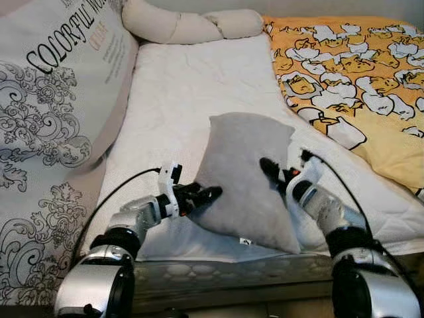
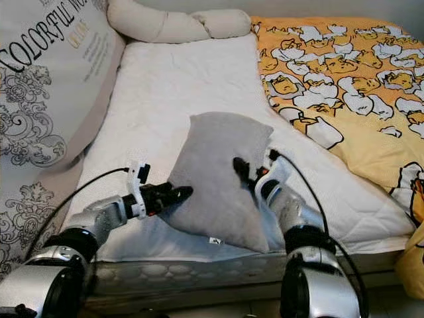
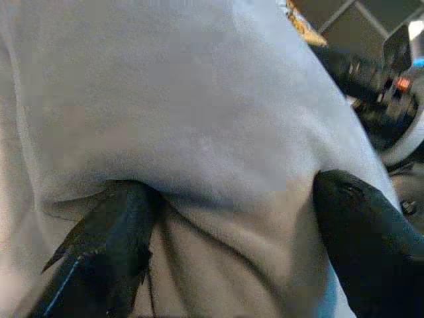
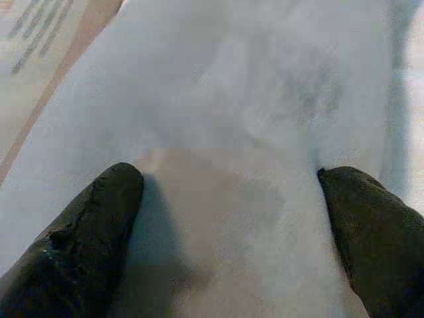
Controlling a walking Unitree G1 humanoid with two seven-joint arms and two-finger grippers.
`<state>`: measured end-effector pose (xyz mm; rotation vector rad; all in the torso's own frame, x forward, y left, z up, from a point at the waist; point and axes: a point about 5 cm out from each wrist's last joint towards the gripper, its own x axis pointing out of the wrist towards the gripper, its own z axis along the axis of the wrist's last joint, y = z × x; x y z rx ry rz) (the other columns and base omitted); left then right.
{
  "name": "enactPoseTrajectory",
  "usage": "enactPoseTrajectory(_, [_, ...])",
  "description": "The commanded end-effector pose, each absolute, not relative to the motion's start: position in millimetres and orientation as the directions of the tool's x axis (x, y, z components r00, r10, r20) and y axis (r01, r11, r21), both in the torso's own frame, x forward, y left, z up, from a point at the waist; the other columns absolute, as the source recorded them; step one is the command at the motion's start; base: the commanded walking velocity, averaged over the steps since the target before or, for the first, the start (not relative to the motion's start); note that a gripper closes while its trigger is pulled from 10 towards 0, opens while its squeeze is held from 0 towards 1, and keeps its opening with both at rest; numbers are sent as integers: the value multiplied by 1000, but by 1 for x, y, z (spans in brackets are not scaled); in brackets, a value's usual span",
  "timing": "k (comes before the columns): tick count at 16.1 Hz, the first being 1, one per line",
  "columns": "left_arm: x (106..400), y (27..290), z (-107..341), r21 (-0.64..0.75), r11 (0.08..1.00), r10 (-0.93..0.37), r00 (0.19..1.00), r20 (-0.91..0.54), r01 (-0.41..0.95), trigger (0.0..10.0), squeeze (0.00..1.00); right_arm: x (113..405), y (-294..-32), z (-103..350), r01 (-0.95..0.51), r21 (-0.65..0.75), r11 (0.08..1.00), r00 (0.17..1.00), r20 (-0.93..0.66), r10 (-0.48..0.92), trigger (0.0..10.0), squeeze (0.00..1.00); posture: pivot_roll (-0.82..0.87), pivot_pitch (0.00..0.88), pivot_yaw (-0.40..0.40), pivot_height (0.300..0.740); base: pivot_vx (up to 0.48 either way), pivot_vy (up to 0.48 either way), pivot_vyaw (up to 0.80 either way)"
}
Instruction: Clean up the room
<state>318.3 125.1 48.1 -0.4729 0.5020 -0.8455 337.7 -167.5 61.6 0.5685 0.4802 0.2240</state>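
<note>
Both silver arms are reaching forward from the bottom of the head view, bent at the elbows and angling inward toward a grey pillow that is standing tilted on the near part of the bed, a small tag showing at its lower edge. The left pincer is coming in from about 8 o'clock of the pillow, its black fingers pinching the pillow's lower left edge. The right pincer is pressing against the pillow's right side at about 3 o'clock, its wrist raised and a black cable looping back along the forearm.

The left wrist view is showing what the head view cannot — the two black fingers are sitting spread around a bunched fold of grey fabric, gripping it, with the other arm's wrist visible beyond the pillow. The right wrist view is showing its fingers spread apart with pale fabric lying between them; whether they are gripping it cannot be told.

The head views are also taking in a large patterned cushion at 10 o'clock, a beige bolster at 12 o'clock, and a yellow duck-print quilt at 2 o'clock.
</note>
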Motion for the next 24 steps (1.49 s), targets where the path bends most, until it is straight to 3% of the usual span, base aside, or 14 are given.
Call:
enactPoseTrajectory(1, [318, 121, 48, -583, 568, -798, 563, -216, 581, 0, 0, 335, -162, 62, -119, 551, 826, 849, -375, 372, 10000, 0, -97, 0, 67, 740, 0, 0, 0])
enactPoseTrajectory(4, [312, 117, 37, -560, 619, -769, 571, -289, 551, 0, 0, 327, -170, 65, -188, 516, 836, 845, -349, 405, 10000, 0, -99, 0, 71, 740, 0, 0, 0])
enactPoseTrajectory(6, [307, 115, 33, -546, 621, -771, 563, -298, 562, 0, 0, 307, -180, 74, -301, 475, 827, 823, -308, 477, 10000, 0, -101, 0, 74, 740, 0, 0, 0])
enactPoseTrajectory(10, [309, 116, 35, -525, 638, -752, 601, -271, 562, 0, 0, 288, -189, 70, -308, 435, 846, 808, -350, 474, 10000, 0, -104, 0, 77, 740, 0, 0, 0])
enactPoseTrajectory(14, [310, 118, 40, -419, 659, -749, 596, -290, 624, 0, 0, 276, -186, 71, -328, 387, 862, 795, -381, 473, 10000, 0, -97, 0, 75, 740, 0, 0, 0])
enactPoseTrajectory(20, [311, 116, 45, -345, 644, -764, 562, -315, 683, 0, 0, 265, -171, 81, -486, 363, 795, 722, -345, 599, 10000, 0, -92, 0, 81, 740, 0, 0, 0])
enactPoseTrajectory(22, [313, 118, 47, -286, 655, -753, 571, -327, 699, 0, 0, 253, -168, 89, -599, 325, 732, 646, -345, 681, 10000, 0, -93, 0, 85, 740, 0, 0, 0])
enactPoseTrajectory(24, [317, 123, 54, -171, 663, -733, 587, -343, 729, 0, 0, 248, -170, 93, -636, 299, 711, 619, -351, 702, 10000, 0, -91, 0, 87, 740, 0, 0, 0])
